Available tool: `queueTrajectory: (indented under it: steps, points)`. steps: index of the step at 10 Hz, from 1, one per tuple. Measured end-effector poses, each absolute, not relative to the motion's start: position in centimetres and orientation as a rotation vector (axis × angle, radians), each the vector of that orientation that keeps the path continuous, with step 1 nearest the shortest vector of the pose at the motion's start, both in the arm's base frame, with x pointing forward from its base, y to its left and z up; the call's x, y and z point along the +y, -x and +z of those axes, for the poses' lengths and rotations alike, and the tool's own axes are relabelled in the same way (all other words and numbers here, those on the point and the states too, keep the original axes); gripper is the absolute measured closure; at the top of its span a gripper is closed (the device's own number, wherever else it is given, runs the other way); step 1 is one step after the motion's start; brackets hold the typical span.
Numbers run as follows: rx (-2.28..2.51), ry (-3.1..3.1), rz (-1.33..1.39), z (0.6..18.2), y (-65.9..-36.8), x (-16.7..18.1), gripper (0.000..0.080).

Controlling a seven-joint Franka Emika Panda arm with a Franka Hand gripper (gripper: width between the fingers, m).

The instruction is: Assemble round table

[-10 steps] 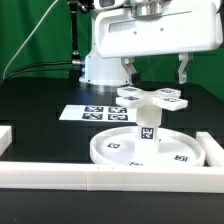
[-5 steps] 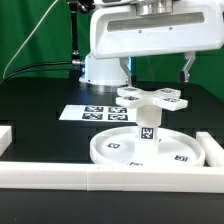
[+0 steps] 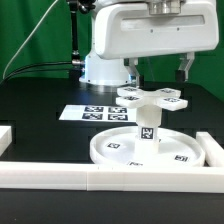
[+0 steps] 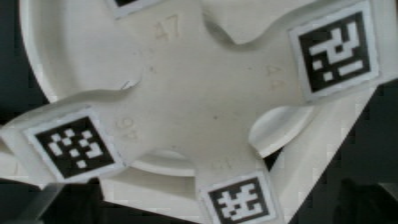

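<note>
Seemingly most of the build is done: the disc [image 3: 150,147] lies flat on the black surface [image 3: 40,135], close against the white bar [image 3: 110,177] along the surface's near edge, the leg [image 3: 148,127] stands upright at its middle, and the cross [image 3: 150,97] sits on top of the leg. My gripper [image 3: 157,68] hangs above the cross with both fingers [image 3: 182,66] spread wide and holding nothing; in the exterior view the fingertips stand clear of the cross arms, not touching them. From my wrist view I look straight down on the cross [image 4: 196,100], its tagged arms fanning out over the rimmed disc [image 4: 80,55] beneath, and both fingertips show at the bottom corners of that picture. What I cannot tell from these pictures is whether the cross is fully tightened onto the leg, or the leg onto the disc; both joints are hidden. So I judge that the stacking is complete and what may be left is a last check or turn of the cross. The marker board [image 3: 95,113] lies farther back on the surface, toward the far edge, well apart from the disc.
</note>
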State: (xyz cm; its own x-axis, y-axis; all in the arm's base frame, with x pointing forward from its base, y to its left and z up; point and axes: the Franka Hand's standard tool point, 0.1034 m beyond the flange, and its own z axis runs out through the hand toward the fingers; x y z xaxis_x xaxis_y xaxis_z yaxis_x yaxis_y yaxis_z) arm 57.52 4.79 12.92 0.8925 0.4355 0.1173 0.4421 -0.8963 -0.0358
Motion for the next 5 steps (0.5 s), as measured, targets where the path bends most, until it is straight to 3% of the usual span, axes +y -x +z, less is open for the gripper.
queueTrajectory:
  steps: [3, 5]
  points:
    - [-1.318, 2.837, -0.139, 12.69, -57.46, 4.98, 0.0150]
    - [-1.465, 2.772, -0.132, 12.55, -57.31, 4.82, 0.0150]
